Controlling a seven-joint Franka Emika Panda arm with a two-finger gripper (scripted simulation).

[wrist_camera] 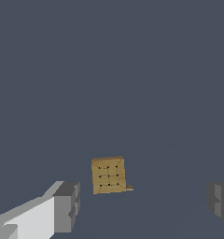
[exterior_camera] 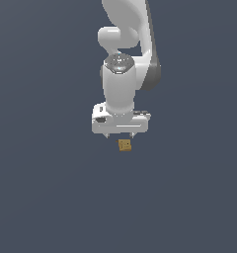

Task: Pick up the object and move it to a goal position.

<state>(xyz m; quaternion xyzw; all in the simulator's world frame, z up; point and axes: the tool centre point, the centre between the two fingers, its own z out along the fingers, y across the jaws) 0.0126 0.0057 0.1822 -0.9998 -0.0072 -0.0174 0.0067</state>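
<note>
Small tan-yellow block (exterior_camera: pixel 124 145), boxy, roughly square on its visible face. Face crossed by faint darker lines in a grid, with small dark dots at the crossings, clearest in the wrist view (wrist_camera: pixel 108 175). Edges slightly skewed to that frame, so turned a little rather than square-on. Tiny tab or chip of the same colour jutting from one lower corner. Resting on a plain dark grey-blue surface, alone, nothing touching it. In the exterior view, just off centre. Very small in the exterior view; surface marks hardly legible there.
</note>
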